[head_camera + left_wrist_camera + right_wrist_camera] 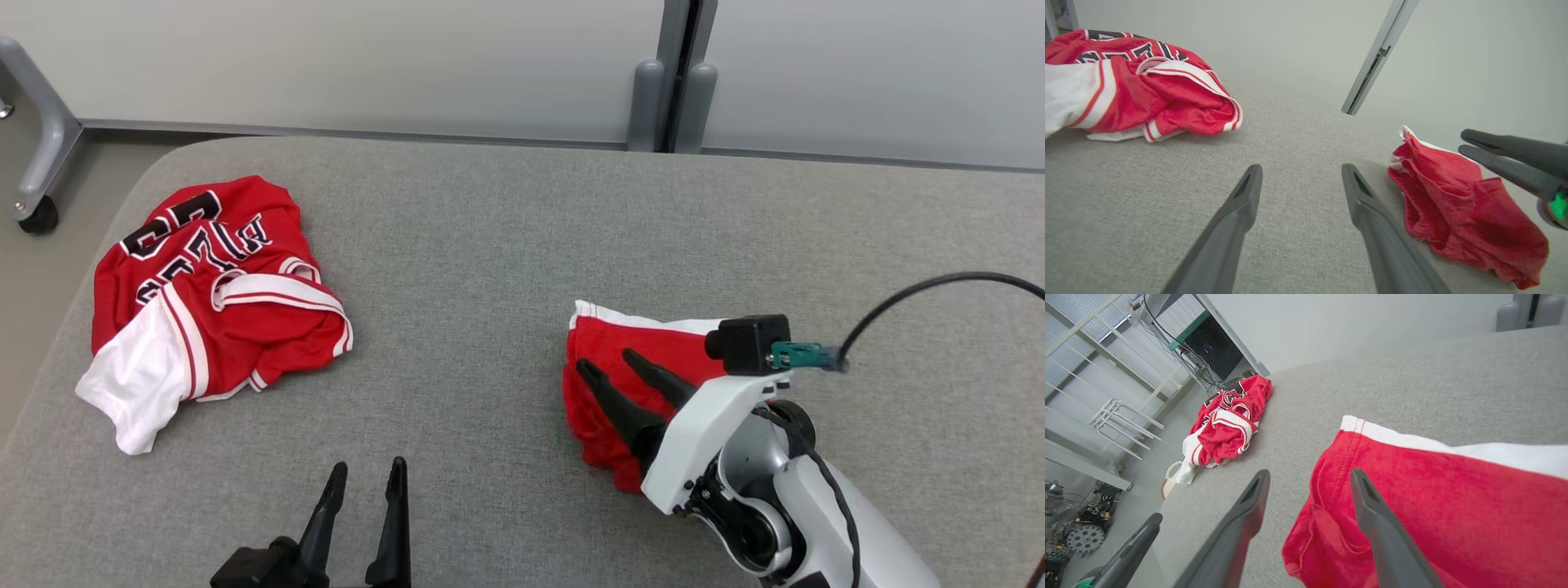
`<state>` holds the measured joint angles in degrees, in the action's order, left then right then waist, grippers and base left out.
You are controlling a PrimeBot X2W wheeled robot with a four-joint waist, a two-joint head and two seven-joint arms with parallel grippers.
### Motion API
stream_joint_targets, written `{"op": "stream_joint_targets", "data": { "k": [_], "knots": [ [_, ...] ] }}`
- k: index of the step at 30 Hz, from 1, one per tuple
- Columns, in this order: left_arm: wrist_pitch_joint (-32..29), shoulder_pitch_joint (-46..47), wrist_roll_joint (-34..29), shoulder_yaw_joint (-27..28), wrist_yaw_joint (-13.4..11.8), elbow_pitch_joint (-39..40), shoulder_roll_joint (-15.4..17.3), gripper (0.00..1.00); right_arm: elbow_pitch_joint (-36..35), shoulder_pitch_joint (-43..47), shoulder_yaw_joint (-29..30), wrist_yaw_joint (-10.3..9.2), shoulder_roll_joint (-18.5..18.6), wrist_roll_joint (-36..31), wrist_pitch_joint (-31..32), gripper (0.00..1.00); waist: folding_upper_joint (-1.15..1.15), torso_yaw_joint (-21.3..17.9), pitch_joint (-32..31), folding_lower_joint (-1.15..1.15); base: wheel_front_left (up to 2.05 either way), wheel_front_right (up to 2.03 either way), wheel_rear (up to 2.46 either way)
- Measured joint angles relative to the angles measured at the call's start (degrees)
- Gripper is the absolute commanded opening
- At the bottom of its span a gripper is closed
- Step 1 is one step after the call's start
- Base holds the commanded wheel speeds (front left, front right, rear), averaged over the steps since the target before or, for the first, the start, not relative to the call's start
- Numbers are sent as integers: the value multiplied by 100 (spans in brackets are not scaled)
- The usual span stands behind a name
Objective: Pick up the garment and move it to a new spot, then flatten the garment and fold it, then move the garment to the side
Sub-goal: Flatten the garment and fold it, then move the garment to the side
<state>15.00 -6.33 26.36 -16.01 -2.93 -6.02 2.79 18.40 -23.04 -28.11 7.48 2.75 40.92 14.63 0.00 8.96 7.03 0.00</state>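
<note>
Fabric in a grey weave covers the round-cornered table (pixel 490 245), and on it lies the folded red mesh garment with a white band along one edge (pixel 653 343), a compact, slightly rumpled bundle. Directly over that garment hangs the right gripper (pixel 606 362), its two dark fingers spread apart and clasping nothing. In its wrist view one finger stands above the red cloth and the other above bare grey just beside the garment's edge. Whether the tips touch the cloth cannot be told. Well apart from the garment, toward the robot's left, a crumpled red jersey with white trim and black lettering (pixel 220 302) sits near the table's corner. Between jersey and garment, nearer the robot, the left gripper (pixel 369 464) hovers with fingers parted, empty.
</note>
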Motion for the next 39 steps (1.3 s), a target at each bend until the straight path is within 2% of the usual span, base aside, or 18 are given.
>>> {"op": "stream_joint_targets", "data": {
  "k": [3, 6, 10, 13, 18, 21, 27, 35, 36, 37, 38, 39],
  "knots": [
    [0, -157, -13, 143, -21, -11, 0, 100, -322, 291, 192, 1, 46, -439, -437, 100, 0, -83, -147, 0, 0, 0, 0],
    [0, -326, -92, 297, -44, 10, 8, 100, -664, 775, 505, 1, 470, -998, -798, 100, 0, -194, -332, 0, 0, 0, 0],
    [0, -526, -164, 510, -49, 37, 38, 100, -1029, 1550, 1000, -4, 828, -1149, -1177, 100, 0, -351, -586, 0, 0, 0, 0],
    [0, -648, -222, 680, -42, 80, 54, 100, -1124, 1928, 1416, -3, 1243, -1575, -1608, 100, 0, -476, -733, 0, 0, 0, 0],
    [0, -703, -389, 972, 42, 220, 38, 100, -868, 2448, 2151, -4, 1285, -1964, -2551, 100, 0, -585, -900, 0, 0, 0, 0],
    [0, -780, -542, 1143, 140, 245, 35, 100, -587, 2677, 2474, -4, 1270, -2208, -2836, 100, 0, -598, -978, 0, 0, 0, 0],
    [14, -957, -784, 1345, 289, 268, 14, 100, -335, 2930, 2889, -4, 1024, -2536, -2948, 100, 0, -588, -1060, 0, 0, 0, 0],
    [14, -1022, -771, 1403, 324, 261, 5, 100, -524, 2993, 2883, -4, 795, -2709, -2955, 100, 0, -556, -1063, 0, 0, 0, 0],
    [14, -1021, -765, 1389, 311, 268, 5, 100, -550, 2928, 2807, -4, 790, -2708, -2955, 96, 0, -544, -1043, 0, 0, 0, 0],
    [14, -1015, -762, 1377, 311, 272, 4, 100, -560, 2838, 2686, -4, 789, -2705, -2959, 66, 0, -531, -1021, 0, 0, 0, 0],
    [14, -1003, -756, 1358, 311, 277, 4, 100, -525, 2721, 2549, -4, 791, -2697, -2961, 23, 0, -517, -992, 0, 0, 0, 0],
    [14, -978, -754, 1345, 311, 277, 4, 100, -479, 2590, 2394, -4, 806, -2698, -2961, 0, 0, -503, -958, 0, 0, 0, 0]
  ]
}}
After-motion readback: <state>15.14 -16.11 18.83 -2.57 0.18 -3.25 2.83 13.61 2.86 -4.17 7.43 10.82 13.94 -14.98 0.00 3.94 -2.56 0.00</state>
